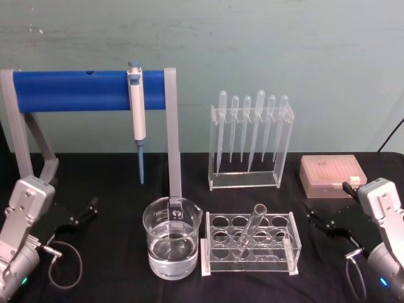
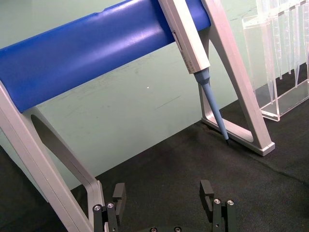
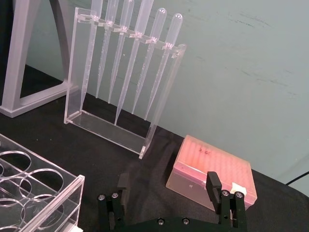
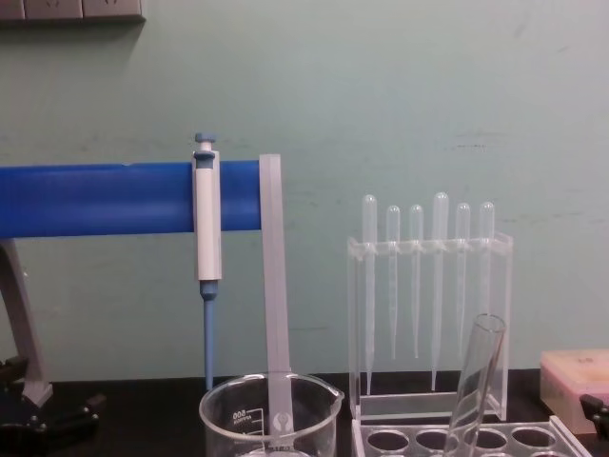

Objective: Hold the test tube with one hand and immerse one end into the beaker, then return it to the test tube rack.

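Right gripper (image 1: 314, 218) first: jaws spread wide, nothing between them. It sits low over the black tabletop (image 1: 113, 177), just off the right end of the clear multi-hole plastic rack (image 1: 287, 249). Left gripper (image 1: 88, 211): jaws released too, empty, parked well out past the rack's left end.

Now the piece that matters. The clear round-bottomed glass test tube (image 1: 250, 231) stands in the rack, in a hole near the middle, bottom down. Its long axis is close to upright but leaning, rim tipped toward the rack's right end. So it lies to the left of the right jaws, and that arm looks plainly the nearer. The wide clear glass beaker (image 1: 172, 246), partly filled with clear liquid, stands just beside the rack's left end, between the rack and the left arm.

Room to move? There is bare tabletop between the rack's right end and the right jaws, a clean lane in. Behind the rack rises the tall clear stand of thin plastic pipettes (image 1: 251, 136), and behind its right corner sits the pink lidded box (image 1: 332, 175). My call: come in high from the side, clearing the rack's rim.
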